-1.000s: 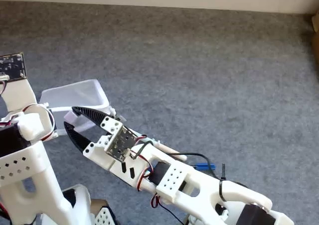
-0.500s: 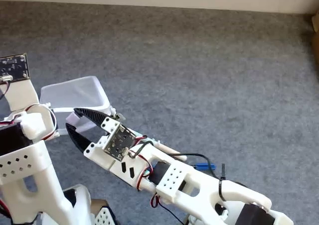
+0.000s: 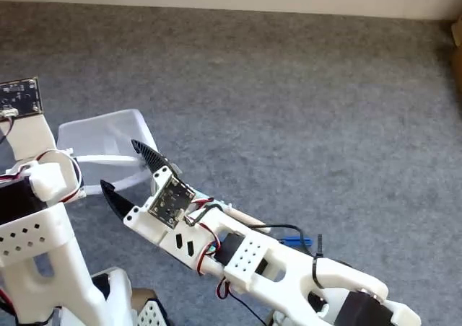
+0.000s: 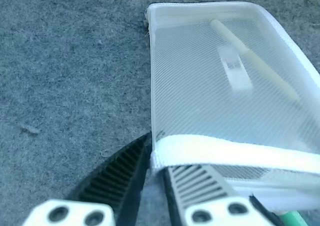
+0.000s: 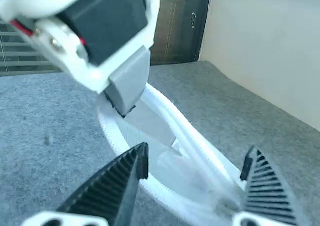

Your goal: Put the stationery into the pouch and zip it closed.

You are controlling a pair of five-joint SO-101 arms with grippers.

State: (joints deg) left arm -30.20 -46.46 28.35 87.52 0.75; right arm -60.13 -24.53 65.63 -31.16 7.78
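The left pincer (image 4: 154,153) was clamped on the mouth rim of the mesh pouch (image 4: 200,96), which stretched away from its tips with a pale pen (image 4: 260,63) inside. The right pincer (image 3: 120,164) gaped wide, its jaws straddling the pouch's mouth above the grey tabletop (image 3: 289,88).

Right gripper (image 3: 118,164) is open wider than 1 s ago. In the high view its upper jaw has swung up and to the right across the pouch (image 3: 108,130), and the lower jaw has barely moved. Nearly all of that happened in the last half second. The right arm's forearm shifted slightly forward and up-frame. The pouch crept slightly up and to the left.
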